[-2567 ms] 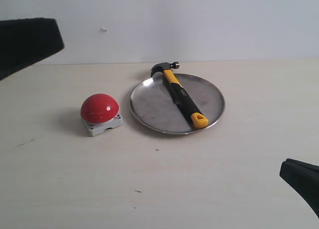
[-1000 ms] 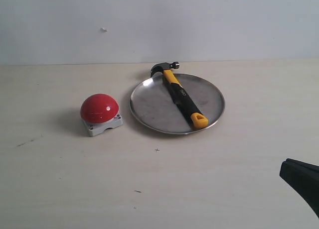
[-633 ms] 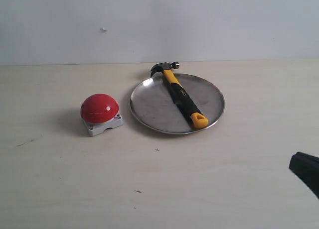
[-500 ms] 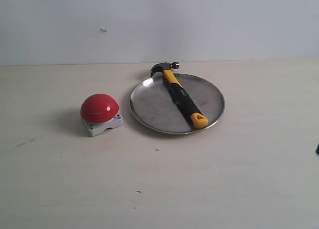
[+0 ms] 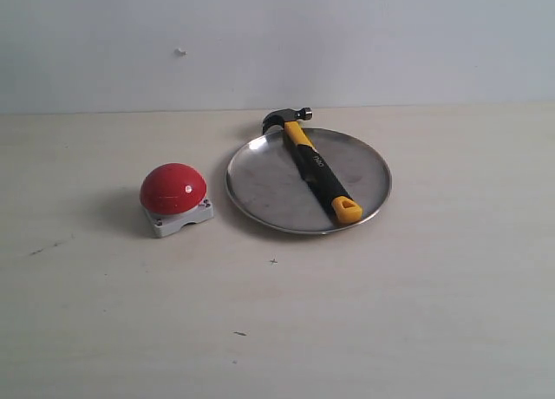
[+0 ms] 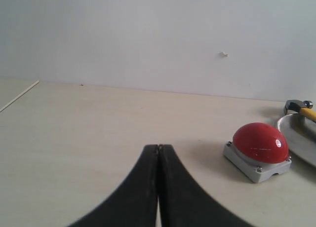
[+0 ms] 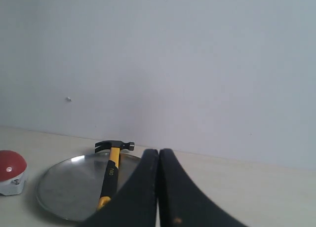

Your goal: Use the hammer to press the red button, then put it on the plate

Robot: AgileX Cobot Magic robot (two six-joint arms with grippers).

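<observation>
The hammer (image 5: 316, 166) lies on the plate (image 5: 260, 186). Its dark head sticks out past the far rim. Its yellow end with the hole sits close to the near right rim. There is white writing on the black part of the handle, but it is too small and blurry to read. I cannot tell if the head touches the table (image 5: 390, 312) or only leans on the rim.

The red button (image 5: 173, 188) sits on its little grey base, just to the left of the plate and not touching it. A small white shine shows on the red dome.

The left gripper (image 6: 158, 149) is clenched, with its two black fingers pressed flat against each other. It is well apart from the button, and only the ends of its fingers show. In its view the plate and hammer are cut off at the edge.

The right gripper (image 7: 159, 153) is clenched the same way, finger against finger, back from the plate. In its view the button is cut off at the edge.

The grippers show only in the wrist views. A tiny bump sticks out of the wall (image 5: 180, 51), and I cannot tell what it is.
</observation>
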